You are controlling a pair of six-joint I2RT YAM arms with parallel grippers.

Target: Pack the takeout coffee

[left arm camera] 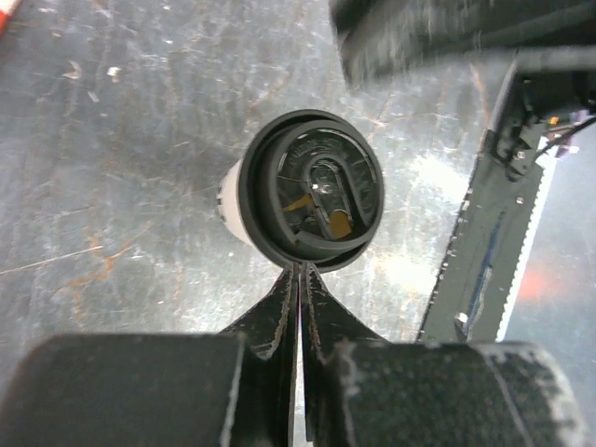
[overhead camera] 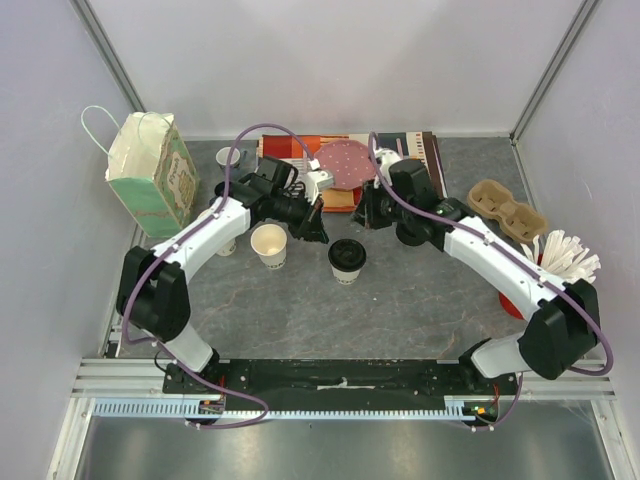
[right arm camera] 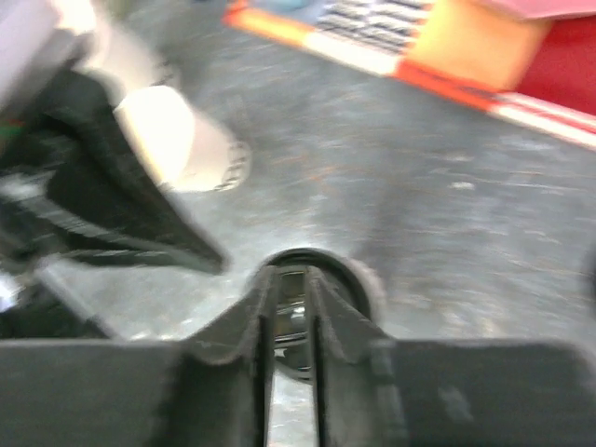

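Cup [left arm camera: 312, 191], lidded, just beyond closed left tool [left arm camera: 298, 270] — right tool [right arm camera: 291, 279] blurred, state unclear.

No legible text, brand, number or sign is present. The paper bag [overhead camera: 152, 185] carries a printed pattern too small to read. The printed sheet [right arm camera: 368, 20] shows dark type lines, blurred. The black lid [left arm camera: 312, 191] bears moulded relief without readable characters.

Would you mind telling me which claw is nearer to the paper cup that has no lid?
Left. In the top view, the left claw sits just right of the lidless cup. The right claw is farther right, near the lidded cup.
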